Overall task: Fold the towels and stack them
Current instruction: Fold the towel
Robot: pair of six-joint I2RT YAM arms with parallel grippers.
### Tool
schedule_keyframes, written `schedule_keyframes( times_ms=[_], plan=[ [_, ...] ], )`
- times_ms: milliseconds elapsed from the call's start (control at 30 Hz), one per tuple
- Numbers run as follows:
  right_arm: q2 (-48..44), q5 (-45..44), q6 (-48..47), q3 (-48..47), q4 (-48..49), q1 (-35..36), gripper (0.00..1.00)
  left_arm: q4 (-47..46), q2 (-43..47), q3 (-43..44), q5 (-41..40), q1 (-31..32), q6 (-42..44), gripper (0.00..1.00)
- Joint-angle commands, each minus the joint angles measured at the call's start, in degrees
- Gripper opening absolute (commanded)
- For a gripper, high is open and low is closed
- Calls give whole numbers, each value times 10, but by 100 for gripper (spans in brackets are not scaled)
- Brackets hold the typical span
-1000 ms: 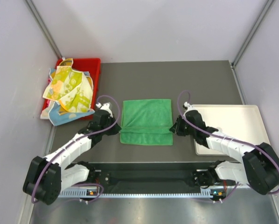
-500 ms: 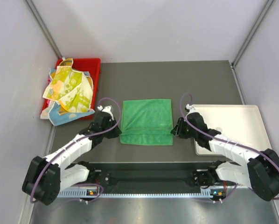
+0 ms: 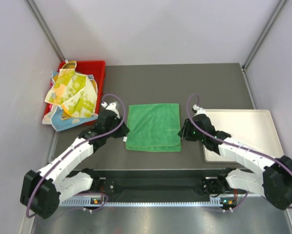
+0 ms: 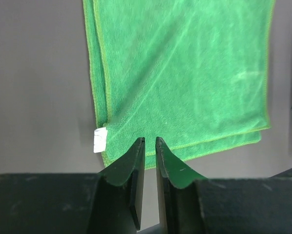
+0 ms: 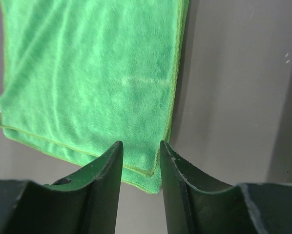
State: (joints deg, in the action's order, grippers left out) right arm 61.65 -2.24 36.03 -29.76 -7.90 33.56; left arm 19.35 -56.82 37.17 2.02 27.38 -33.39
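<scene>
The green towel (image 3: 153, 126) lies flat on the surface (image 3: 185, 87) between the arms, folded in half with its doubled edges at the near side. The left end effector (image 3: 123, 131) sits at its left edge with a narrow gap between the jaws, and the right end effector (image 3: 182, 132) at its right edge is parted a little wider, neither gripping anything. The patterned towels (image 3: 70, 95) lie heaped and unfolded in the red bin (image 3: 99, 68) and the white tray (image 3: 253, 122) holds no towel, so most of the folding and all of the stacking appear to be left.

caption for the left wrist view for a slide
Left gripper, narrowly open, at the edge of the folded green towel
</scene>
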Motion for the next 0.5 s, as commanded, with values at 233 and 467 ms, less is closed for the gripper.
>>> schedule_keyframes(
  times_ms=[233,467],
  plan=[
    [44,-55,21,-7,-12,49,43,-34,-69,-30,-15,63,-33,26],
    [61,-58,39,1,-5,60,43,-41,-67,-51,-37,71,-42,38]
  ],
)
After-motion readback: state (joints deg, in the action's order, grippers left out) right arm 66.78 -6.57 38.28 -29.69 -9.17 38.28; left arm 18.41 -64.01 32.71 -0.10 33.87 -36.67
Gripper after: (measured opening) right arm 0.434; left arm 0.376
